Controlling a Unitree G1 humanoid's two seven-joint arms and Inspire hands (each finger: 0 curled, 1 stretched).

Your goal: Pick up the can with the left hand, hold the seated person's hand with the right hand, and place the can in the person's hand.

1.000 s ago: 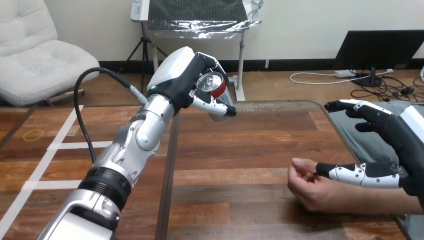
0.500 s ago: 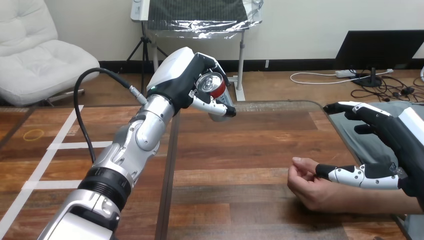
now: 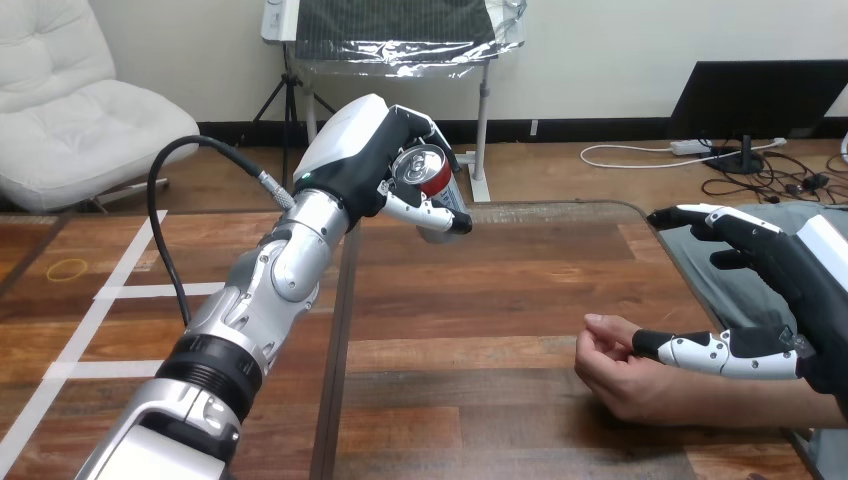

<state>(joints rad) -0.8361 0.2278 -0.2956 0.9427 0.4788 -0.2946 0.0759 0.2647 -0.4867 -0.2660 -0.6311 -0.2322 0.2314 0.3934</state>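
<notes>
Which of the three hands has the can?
The robot's left hand, raised, curled round the can; its right hand and the person's hand have none.

Can (image 3: 425,170) in left robot hand (image 3: 355,150); rightward, person's hand (image 3: 618,370) (under right robot hand (image 3: 795,290)) on table (image 3: 480,300).

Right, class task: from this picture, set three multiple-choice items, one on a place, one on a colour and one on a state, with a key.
1. Where is the can? A in the right hand; B in the left hand; C in the person's hand.
2. What colour is the can's side? A green; B blue; C red.
3. How is the right hand? A open; B a fist; C curled round the can.
Key: 1 B, the left hand grips it, raised; 2 C, red shows under its silver top; 3 A, it is spread straight, its thumb by the person's hand.
</notes>
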